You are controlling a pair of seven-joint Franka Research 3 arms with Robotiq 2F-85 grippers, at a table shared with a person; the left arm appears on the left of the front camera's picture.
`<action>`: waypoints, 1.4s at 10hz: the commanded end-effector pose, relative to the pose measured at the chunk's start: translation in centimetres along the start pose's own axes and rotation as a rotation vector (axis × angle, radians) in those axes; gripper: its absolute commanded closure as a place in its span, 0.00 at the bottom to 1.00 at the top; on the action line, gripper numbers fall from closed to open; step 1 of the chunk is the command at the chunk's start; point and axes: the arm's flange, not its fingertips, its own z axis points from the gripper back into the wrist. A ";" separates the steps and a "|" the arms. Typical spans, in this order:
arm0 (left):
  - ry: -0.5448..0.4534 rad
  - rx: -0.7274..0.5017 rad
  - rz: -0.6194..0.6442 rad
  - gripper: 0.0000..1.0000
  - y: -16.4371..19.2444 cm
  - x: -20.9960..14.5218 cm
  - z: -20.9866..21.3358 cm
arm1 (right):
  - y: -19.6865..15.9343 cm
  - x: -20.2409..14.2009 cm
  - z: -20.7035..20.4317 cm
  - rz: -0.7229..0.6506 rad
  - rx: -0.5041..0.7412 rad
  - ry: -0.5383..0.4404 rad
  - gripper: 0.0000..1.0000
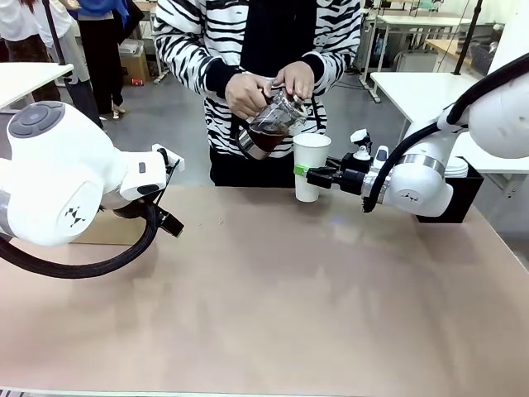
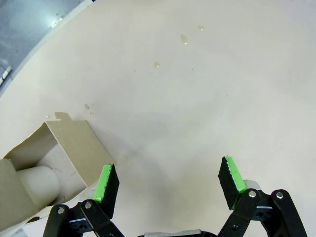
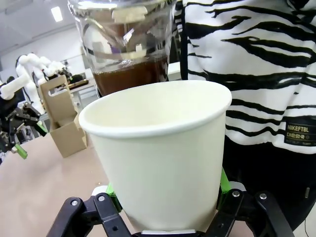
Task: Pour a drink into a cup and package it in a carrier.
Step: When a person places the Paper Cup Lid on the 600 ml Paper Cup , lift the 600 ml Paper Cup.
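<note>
The dark drink sits in the glass jug a person tilts over the paper cup near the table's far edge. My right gripper clamps that cup; any shift could spill the pour. My left gripper gapes empty.
</note>
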 end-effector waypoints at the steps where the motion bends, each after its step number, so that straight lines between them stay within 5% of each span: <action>1: -0.002 -0.002 0.000 0.00 0.0 0.0 0.1 | 0.1 0.2 -0.2 -0.001 -0.012 -0.001 0.19; 14: -0.002 -0.002 0.000 0.00 0.0 0.0 0.1 | 0.1 0.2 -0.2 -0.001 -0.012 -0.001 0.19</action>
